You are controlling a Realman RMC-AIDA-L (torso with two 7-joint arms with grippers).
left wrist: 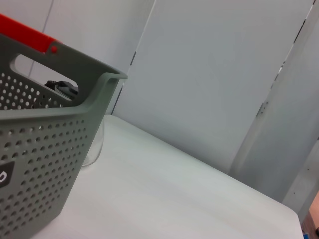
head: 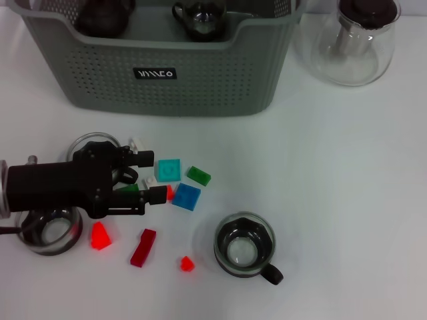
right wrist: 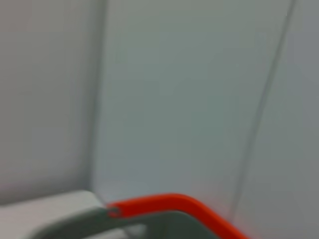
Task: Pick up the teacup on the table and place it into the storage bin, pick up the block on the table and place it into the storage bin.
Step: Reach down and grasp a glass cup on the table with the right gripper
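Closest to the camera sits a teacup (head: pixel 245 249) on the white desk (head: pixel 333 173), not yet in the storage bin (head: pixel 160 67). Left gripper (head: pixel 155 179) hangs well above the little blocks, fingers wide apart around nothing. Blocks lie crowded, but closing here would touch none of them.

Only writing anywhere is the little black label (head: pixel 155 73) on the front wall of the storage bin (head: pixel 220 80), well beyond the fingers. White lettering, can't really make it out.
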